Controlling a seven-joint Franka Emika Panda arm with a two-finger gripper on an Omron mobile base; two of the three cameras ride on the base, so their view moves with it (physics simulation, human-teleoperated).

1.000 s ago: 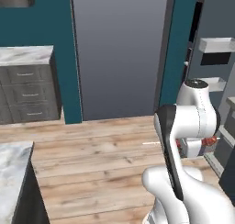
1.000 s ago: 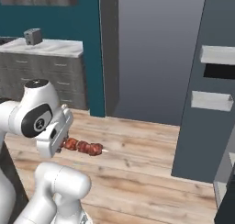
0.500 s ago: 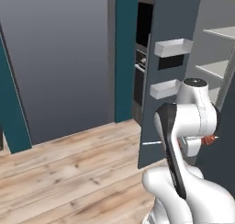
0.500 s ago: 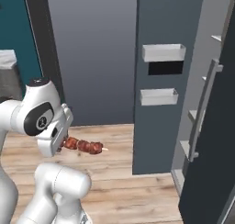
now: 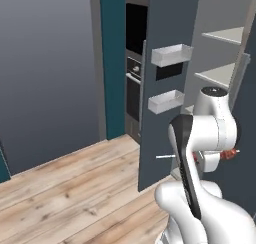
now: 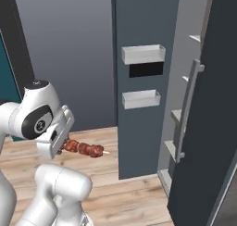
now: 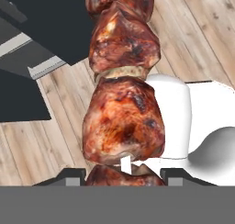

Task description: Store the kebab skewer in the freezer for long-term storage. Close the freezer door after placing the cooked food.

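Kebab skewer point(image 7: 121, 103) runs up from between gripper point(image 7: 123, 175) tips, clamped at its base. Browned chunks stacked close. Wooden floor point(image 7: 55, 126) beyond; dark panel point(image 7: 36, 25) upper left, possibly freezer door.

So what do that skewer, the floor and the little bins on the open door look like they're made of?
The kebab skewer looks like glossy browned meat chunks on a pale stick, probably wood. The floor shows grain and plank seams, so wood or wood-look laminate. The door bins are smooth, matte pale grey, likely plastic. The freezer door itself is flat dark blue-grey, perhaps painted metal.
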